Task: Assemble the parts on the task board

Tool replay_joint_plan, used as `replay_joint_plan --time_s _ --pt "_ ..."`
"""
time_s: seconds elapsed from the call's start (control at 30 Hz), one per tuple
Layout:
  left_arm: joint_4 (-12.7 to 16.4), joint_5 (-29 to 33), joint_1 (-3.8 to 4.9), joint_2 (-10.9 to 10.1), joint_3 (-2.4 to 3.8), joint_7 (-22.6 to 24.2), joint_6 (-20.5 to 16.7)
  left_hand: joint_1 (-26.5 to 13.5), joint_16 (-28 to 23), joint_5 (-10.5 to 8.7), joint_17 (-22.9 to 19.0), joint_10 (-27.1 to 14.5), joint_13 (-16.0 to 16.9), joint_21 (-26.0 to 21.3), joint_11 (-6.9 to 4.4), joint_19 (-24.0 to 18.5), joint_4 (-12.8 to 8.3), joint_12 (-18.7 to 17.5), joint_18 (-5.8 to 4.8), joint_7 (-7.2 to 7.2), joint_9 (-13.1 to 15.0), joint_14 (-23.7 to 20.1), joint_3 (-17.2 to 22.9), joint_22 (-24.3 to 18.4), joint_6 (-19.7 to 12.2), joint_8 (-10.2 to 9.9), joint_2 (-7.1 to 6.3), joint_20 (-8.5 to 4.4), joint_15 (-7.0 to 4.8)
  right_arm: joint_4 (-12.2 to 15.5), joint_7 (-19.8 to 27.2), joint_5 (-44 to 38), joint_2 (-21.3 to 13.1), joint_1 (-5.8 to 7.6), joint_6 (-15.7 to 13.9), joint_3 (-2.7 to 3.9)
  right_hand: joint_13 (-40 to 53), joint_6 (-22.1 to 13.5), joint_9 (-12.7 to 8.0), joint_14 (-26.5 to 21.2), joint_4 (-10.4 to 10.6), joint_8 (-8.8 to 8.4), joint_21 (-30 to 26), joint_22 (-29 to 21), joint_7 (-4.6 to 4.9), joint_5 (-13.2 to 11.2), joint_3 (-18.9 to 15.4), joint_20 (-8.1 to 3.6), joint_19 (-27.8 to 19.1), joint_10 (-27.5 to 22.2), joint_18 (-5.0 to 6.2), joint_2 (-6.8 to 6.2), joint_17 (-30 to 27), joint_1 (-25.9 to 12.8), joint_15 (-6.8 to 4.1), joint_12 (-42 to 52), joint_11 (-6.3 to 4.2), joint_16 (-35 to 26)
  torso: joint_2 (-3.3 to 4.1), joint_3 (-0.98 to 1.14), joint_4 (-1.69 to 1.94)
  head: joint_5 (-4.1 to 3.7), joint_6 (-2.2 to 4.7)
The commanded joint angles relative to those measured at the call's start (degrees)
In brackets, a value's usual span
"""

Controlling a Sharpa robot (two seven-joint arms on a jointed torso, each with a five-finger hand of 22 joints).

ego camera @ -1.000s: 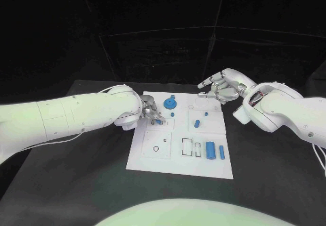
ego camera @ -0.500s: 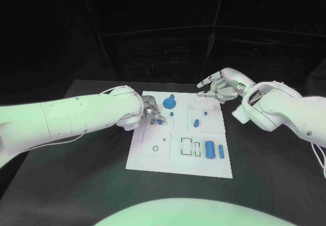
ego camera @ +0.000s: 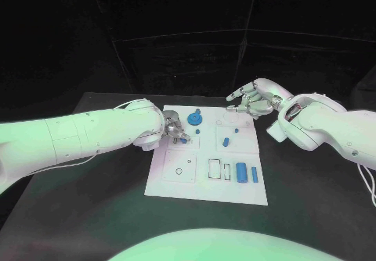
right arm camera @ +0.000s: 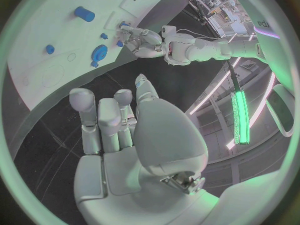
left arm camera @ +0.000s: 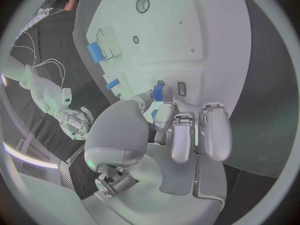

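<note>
Pinching one blue part (ego camera: 182, 140), the left robot hand (ego camera: 172, 129) (right robot hand (ego camera: 252, 101) released) leaves seemingly six loose.

You are looking at a white task board (ego camera: 205, 182) lying on a black table (ego camera: 94, 217), carrying blue parts (ego camera: 242, 172), with silver hands (ego camera: 252, 101) on white arms (ego camera: 78, 136).

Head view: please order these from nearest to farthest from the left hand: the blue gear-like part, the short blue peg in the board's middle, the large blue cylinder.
1. Blue gear-like part, just beyond the left hand.
2. Short blue peg, mid-board.
3. Large blue cylinder, near the board's right front corner.
</note>
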Motion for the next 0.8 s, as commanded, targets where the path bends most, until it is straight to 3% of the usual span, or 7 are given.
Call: replay_joint_plan --time_s 0.03,0.8 --pt "-0.1 -0.5 -0.11 0.0 -0.1 -0.6 2.2 0.5 0.2 0.28 15.1 0.4 -0.1 0.0 0.06 0.2 -7.4 0.1 -0.94 -0.44 0.0 6.1 7.7 0.0 -0.1 0.2 -0.21 -0.01 -0.33 0.0 0.3 0.1 0.1 0.12 0.4 0.03 0.1 -0.2 0.1 0.3 -0.1 0.2 -0.2 -0.1 -0.11 0.2 -0.3 0.06 -0.1 -0.1 1.16 0.21 0.0 0.1 -0.03 0.2 -0.06 -0.1 0.01 0.0 -0.02 -0.02 -0.06" --pt "-0.7 -1.0 -0.11 0.6 -0.1 -0.8 2.6 0.0 0.2 0.28 15.1 0.5 0.1 -0.1 0.08 0.2 -7.6 0.2 -0.93 -0.4 0.2 6.1 8.7 -0.1 -0.1 0.3 -0.43 0.0 -0.31 -0.2 0.3 0.1 0.0 0.12 0.5 0.03 0.0 -0.2 0.1 0.4 -0.1 0.23 -0.2 -0.1 -0.11 0.2 -0.4 0.06 -0.1 -0.1 1.16 0.24 0.0 0.1 -0.04 0.2 -0.07 -0.1 0.02 0.04 -0.02 -0.17 0.01"
